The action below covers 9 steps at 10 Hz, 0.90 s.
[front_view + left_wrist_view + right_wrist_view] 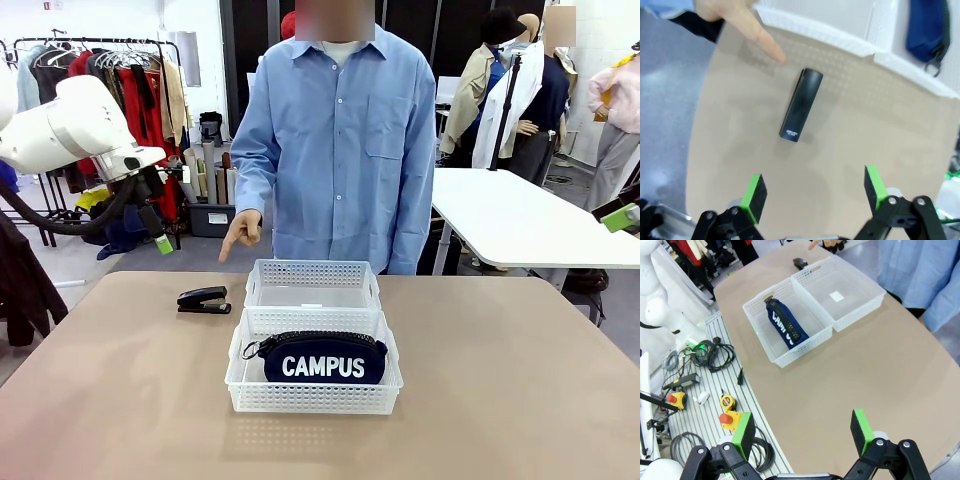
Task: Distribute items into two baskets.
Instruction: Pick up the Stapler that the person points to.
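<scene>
While my left gripper (pixel 814 189) hangs released over the surface (pixel 735 150), I should centre on the black stapler (pixel 801 105), jaws spanning its narrow width, then descend.

Bright even indoor light; soft shadows; wrist views distorted.

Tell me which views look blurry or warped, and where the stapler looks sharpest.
Front view: evenly lit, stapler sharpest, faint shadow beneath. Left wrist view: soft overall, the person's hand and pouch blurred at the edges. Right wrist view: wide-angle curves the table edge.
</scene>
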Motion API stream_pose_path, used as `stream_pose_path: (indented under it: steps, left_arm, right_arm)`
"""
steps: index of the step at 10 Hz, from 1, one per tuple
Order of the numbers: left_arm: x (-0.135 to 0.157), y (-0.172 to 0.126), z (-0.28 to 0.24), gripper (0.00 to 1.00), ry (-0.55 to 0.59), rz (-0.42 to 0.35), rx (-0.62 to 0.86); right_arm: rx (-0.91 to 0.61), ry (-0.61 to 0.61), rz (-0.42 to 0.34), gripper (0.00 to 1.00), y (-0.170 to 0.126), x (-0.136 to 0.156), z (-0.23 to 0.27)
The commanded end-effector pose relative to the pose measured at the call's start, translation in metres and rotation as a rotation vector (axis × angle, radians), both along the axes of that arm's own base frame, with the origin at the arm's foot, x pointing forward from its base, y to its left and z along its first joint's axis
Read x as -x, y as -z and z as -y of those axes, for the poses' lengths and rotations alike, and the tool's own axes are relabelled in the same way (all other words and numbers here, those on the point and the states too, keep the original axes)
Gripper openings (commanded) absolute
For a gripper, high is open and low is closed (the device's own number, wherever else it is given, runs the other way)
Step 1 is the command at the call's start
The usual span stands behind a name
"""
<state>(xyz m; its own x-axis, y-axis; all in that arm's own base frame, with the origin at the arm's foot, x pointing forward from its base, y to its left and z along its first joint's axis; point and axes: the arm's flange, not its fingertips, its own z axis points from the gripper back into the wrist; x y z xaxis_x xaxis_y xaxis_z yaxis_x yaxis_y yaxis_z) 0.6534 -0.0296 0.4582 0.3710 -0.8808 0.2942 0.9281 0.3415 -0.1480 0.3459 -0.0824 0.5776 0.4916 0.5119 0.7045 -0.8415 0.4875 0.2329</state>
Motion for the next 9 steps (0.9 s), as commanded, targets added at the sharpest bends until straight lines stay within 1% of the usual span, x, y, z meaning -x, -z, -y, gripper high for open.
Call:
stream_pose_path:
  steps: [1,3,6,9]
  left_arm:
    - [-0.017,-0.002,0.001,1.00,0.140,0.055,-0.050]
    - [-0.026,0.006,0.000,1.00,0.232,0.051,-0.109]
    - [-0.030,0.018,0.010,1.00,0.401,0.094,-0.134]
    - [-0.037,0.028,0.030,1.00,0.481,0.072,-0.083]
  right_arm:
    - [-0.009,-0.001,0.004,1.00,-0.001,0.000,-0.001]
    - [-0.009,-0.001,0.004,1.00,-0.001,0.000,-0.001]
    - [-0.009,-0.001,0.004,1.00,-0.001,0.000,-0.001]
    - [-0.009,-0.001,0.004,1.00,-0.001,0.000,-0.001]
